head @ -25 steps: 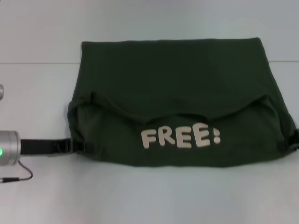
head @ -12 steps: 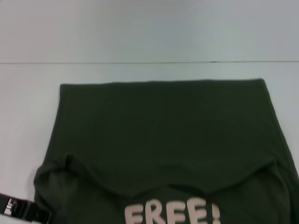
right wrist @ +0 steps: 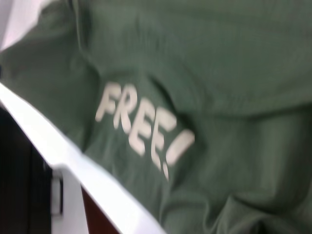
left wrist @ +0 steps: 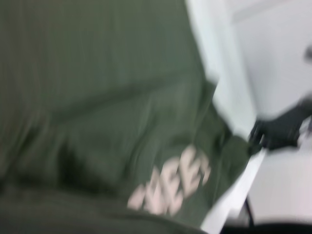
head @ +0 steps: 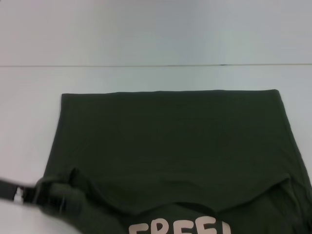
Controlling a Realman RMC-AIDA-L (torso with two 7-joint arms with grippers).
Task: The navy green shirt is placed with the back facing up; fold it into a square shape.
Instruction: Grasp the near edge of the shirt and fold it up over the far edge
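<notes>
The shirt (left wrist: 97, 97) fills most of this blurred view, dark olive-green cloth lying in soft folds and creases. Pale block lettering (left wrist: 170, 183) shows on it near one edge, too smeared to read. Beside that edge runs the white worktop (left wrist: 234, 73), with a bright white strip along the shirt's border. A black claw (left wrist: 278, 131) sits at the shirt's corner on the far side, touching or just beside the cloth; its fingers cannot be made out.

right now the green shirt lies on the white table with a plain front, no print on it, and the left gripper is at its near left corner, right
Not quite. The green shirt carries pale lettering, "FREE!", clearest in the right wrist view. The rest holds: it lies on the white table, the left gripper at its near left corner.
</notes>
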